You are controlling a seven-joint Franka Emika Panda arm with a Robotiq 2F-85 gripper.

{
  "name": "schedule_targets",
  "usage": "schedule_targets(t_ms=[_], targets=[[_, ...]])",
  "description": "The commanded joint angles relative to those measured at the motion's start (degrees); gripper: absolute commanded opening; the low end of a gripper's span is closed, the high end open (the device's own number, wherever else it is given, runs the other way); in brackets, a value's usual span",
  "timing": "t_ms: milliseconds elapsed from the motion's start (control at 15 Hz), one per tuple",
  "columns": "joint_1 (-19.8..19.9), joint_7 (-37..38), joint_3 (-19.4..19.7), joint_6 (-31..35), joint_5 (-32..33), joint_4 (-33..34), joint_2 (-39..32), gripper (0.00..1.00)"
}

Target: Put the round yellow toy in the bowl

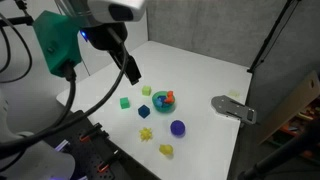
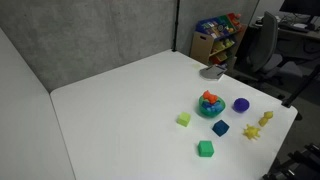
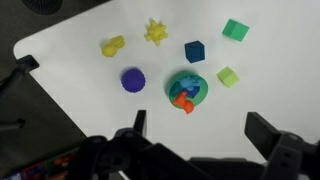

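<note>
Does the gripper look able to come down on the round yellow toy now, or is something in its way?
Probably yes. The round yellow toy lies alone on the table, apart from the blue cube and the yellow lump, and the gripper hangs open above, empty.

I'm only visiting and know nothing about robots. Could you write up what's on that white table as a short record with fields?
surface: white table
gripper: open, empty, above the table, touching nothing
bowl: teal, with an orange piece inside
round yellow toy: spiky, on the table outside the bowl, between the yellow lump and the blue cube
other toys: purple ball beside the bowl, green cube, pale green cube
task state: yellow toy not yet picked up
</note>
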State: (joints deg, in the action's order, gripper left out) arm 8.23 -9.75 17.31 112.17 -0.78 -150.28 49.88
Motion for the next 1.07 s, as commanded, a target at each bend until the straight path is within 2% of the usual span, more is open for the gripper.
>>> schedule_targets(t_ms=[0,267,667,1000], targets=[[0.74,-0.52,-0.57,-0.15,-0.58,0.14,-0.23,1.0],[0.74,-0.52,-0.57,-0.15,-0.58,0.14,-0.23,1.0],[-0.44,4.48,-6.02,1.7,-0.99,1.6,-3.87,1.0],[-1.2,11.07,-11.6,3.07,-0.75,4.71,-10.54,1.0]])
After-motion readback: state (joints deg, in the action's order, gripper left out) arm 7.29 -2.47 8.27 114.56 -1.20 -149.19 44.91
